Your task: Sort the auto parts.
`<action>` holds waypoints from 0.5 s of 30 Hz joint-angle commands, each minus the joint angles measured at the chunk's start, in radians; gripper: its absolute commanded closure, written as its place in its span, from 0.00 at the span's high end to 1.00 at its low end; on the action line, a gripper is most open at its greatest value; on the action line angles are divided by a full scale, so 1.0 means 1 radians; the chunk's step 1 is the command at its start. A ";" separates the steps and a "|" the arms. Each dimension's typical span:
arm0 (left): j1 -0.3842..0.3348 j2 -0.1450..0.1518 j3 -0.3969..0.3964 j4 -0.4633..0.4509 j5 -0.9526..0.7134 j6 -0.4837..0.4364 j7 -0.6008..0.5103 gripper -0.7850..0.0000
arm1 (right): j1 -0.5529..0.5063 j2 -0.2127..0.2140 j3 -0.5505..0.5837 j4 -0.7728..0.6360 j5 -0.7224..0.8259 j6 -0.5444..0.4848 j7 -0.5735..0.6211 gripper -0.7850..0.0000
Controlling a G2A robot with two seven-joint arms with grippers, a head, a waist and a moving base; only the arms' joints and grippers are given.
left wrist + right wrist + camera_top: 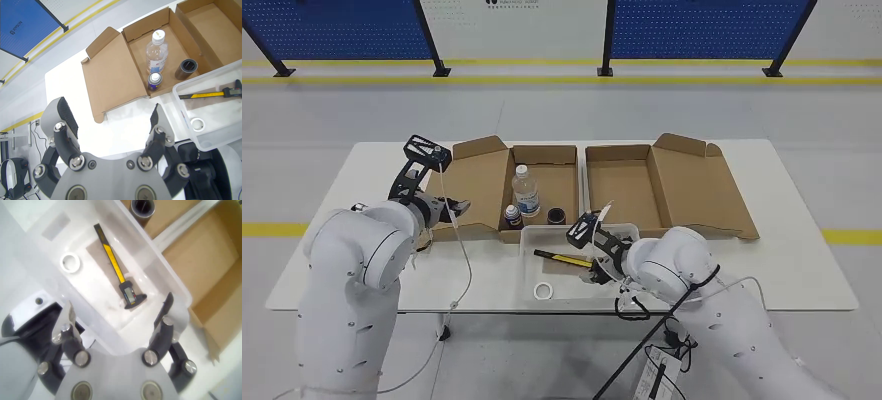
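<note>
Caliper [115, 270], digital w/ yellow beam, is seen lying flat on the floor of the white plastic bin [166, 262], and the next move is judged to turn on it. Its display head lies just below and ahead of the right gripper [119, 302], and the beam runs away from that gripper toward the far end of the bin. In the top view the long axis runs approx. across the bin, left to right and slightly skewed, w/ the head at the right arm's side. The right gripper's closing line is judged to sit roughly across the beam, so little wrist turn should be needed. Its jaws are spread wide, w/ nothing held. The left gripper [109, 104] is parked over bare table beside the bin, by the flap of the left cardboard box [136, 56]. It is likewise spread wide and holds nothing. The right arm is clearly the nearer one. Counted in the bin: 1 caliper, 1 white ring [64, 264]. Counted in the left box: 1 clear bottle [157, 55], 1 small spray can [155, 81], 1 black cylinder [186, 70]. Cardboard boxes: 2, incl. the right box [198, 256].
</note>
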 commanded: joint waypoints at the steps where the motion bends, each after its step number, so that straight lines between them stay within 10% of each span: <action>1: 0.000 0.000 0.000 0.000 0.000 0.000 0.000 1.00 | 0.000 0.000 0.000 0.000 0.000 0.000 0.000 1.00; 15: 0.000 0.000 0.000 0.000 0.000 0.000 0.000 1.00 | -0.001 -0.002 -0.012 0.012 -0.004 -0.016 -0.042 1.00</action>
